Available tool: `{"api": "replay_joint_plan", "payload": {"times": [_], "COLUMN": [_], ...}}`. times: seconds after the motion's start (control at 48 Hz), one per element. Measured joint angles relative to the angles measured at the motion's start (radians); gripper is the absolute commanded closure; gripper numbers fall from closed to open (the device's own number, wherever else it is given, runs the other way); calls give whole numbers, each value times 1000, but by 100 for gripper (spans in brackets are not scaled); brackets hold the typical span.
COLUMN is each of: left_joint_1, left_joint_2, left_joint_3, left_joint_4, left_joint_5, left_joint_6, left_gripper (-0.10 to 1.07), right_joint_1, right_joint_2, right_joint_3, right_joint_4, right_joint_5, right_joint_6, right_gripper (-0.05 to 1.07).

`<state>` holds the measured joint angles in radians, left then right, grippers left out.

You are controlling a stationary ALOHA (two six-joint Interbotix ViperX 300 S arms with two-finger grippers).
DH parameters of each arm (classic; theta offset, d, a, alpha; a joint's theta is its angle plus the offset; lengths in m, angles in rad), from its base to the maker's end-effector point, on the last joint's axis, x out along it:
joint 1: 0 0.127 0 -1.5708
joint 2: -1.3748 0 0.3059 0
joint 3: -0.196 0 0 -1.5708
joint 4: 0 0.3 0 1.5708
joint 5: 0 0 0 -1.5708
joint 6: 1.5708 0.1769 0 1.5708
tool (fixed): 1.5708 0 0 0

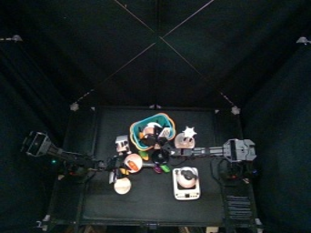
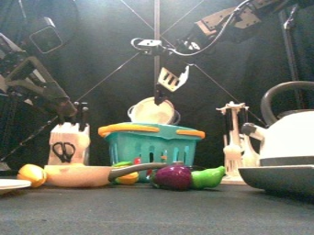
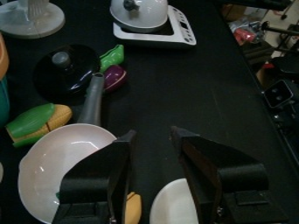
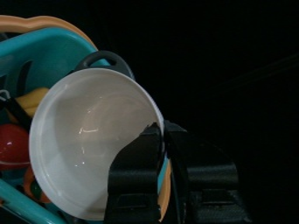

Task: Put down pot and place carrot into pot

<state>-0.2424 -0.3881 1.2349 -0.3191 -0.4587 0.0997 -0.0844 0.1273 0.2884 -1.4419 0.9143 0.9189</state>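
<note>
Whitish-cream pot (image 4: 87, 140): my right fingers (image 4: 158, 171) clench its rim, holding it tilted just above the green basket (image 2: 151, 144). My left fingers (image 3: 158, 162) hang released beside the basket, over a pan (image 3: 65, 166).

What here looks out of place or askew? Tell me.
The pot hangs tilted on edge above the green basket, pinched at its rim by the right gripper, not resting on the table. Nothing looks spilled or broken.

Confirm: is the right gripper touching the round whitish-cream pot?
Touching. The right wrist view shows the right gripper clamped on the rim of the whitish-cream pot, one jaw lying inside the bowl; the front view shows the pot raised above the green basket.
</note>
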Motion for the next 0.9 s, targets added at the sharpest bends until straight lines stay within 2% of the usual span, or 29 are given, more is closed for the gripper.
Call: {"api": "replay_joint_plan", "payload": {"times": [0.146,0.354,0.896], "left_joint_1": [2,3,15], "left_joint_2": [0,0,-26], "left_joint_3": [5,5,6], "left_joint_4": [-2,-2,-2], "left_joint_5": [2,2,2], "left_joint_6": [0,2,0], "left_gripper": [20,20,20], "right_joint_1": [3,14,100], "right_joint_2": [-2,-38,-164], "right_joint_3": [8,28,63], "right_joint_4": [3,41,245], "right_joint_5": [37,32,-172], "right_joint_6": [2,0,2], "right_gripper": [81,81,81]}}
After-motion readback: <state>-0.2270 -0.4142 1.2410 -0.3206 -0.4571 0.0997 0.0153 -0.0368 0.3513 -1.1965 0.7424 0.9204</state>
